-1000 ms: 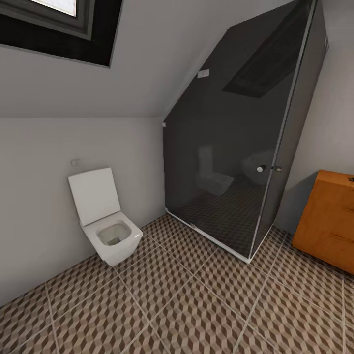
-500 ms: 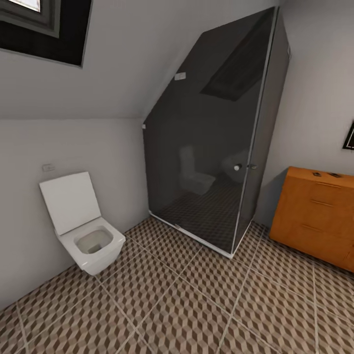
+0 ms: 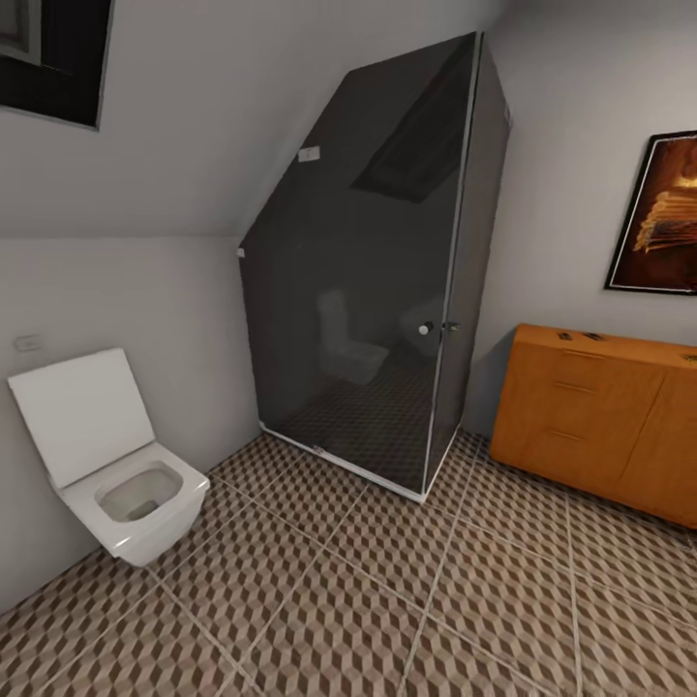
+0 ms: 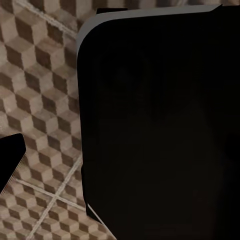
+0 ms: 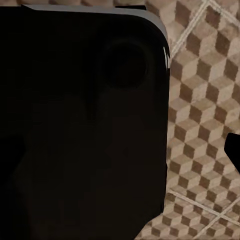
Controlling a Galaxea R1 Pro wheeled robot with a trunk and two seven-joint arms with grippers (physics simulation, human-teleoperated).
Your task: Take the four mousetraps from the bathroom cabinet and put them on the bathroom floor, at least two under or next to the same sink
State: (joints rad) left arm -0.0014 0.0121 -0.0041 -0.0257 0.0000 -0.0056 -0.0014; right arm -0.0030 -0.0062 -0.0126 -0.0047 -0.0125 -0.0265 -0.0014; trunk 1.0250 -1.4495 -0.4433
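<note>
Right of the dark glass shower enclosure (image 3: 387, 290), against the back wall, stood the cabinet (image 3: 600, 426): orange-brown, drawer fronts facing the room, base on the bathroom floor (image 3: 368, 600). On the cabinet top, small dark flat items lay near the back edge; two of the mousetraps (image 3: 579, 336) were just readable there, side by side, too small to make out any detail. A third speck sat further along the cabinet top, away from the shower; could not tell what it was. A framed picture (image 3: 658, 218) hung on the wall above the cabinet. Well apart from the cabinet, on the far side of the shower, a white wall-hung toilet (image 3: 121, 479) had its lid up.

Both wrist views looked down onto the cube-pattern tiles, each largely blocked by a black rounded body. Neither gripper's fingers were readable, so whether the left or right gripper was released or clenched could not be told.
</note>
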